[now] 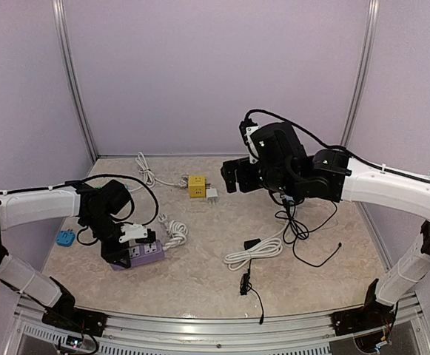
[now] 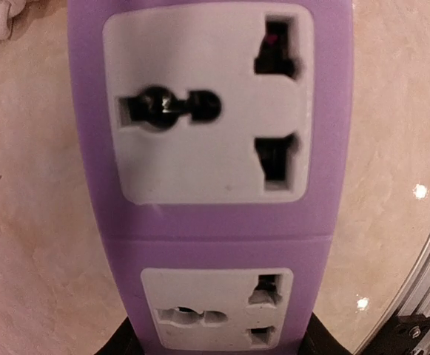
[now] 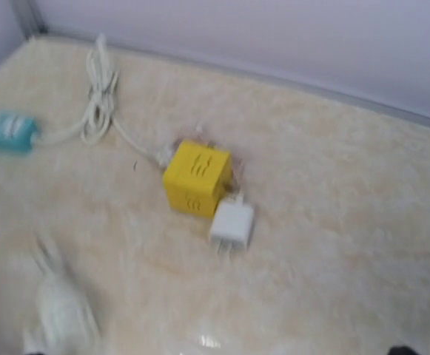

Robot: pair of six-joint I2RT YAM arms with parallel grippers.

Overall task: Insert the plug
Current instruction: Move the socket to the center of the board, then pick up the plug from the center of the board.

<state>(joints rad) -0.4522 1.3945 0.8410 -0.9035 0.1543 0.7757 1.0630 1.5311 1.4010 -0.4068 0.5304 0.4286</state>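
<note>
Clamps the left fingers [image 1: 121, 256] on one end of the purple strip [image 1: 149, 255], a dark finger against each long side, closed just as far as the strip's width allows. Rests flat on the table [image 1: 192, 292], front left, sockets up. Fills the left wrist view with two white socket plates, the far socket [image 2: 207, 103] large and sharp, the near socket [image 2: 215, 307] low between the fingers. Lies with a coiled white cord [image 1: 174, 233] just beside its free end.

Spreads the right fingers [image 1: 237, 176] wide, with nothing between them, raised over the back middle of the table and turned left. Looks down, in the right wrist view, on the plug [image 3: 232, 224]: small, white, prongs pointing toward the camera, flat on the table and touching the near corner of a yellow cube [image 3: 197, 177]. Sits well apart from the strip, in neither pair of fingers. Trails a thin white lead [image 3: 126, 137] from the cube toward a looped bundle [image 3: 96, 96] near the back wall.

Elsewhere on the table: a blue piece [image 1: 65, 238] by the left arm, a folded white cable [image 1: 253, 251] with a black end near the centre, loose black cable [image 1: 297, 229] under the right arm, a small black adapter [image 1: 244, 282] toward the front edge. All round, pale purple walls [image 1: 200, 74].
</note>
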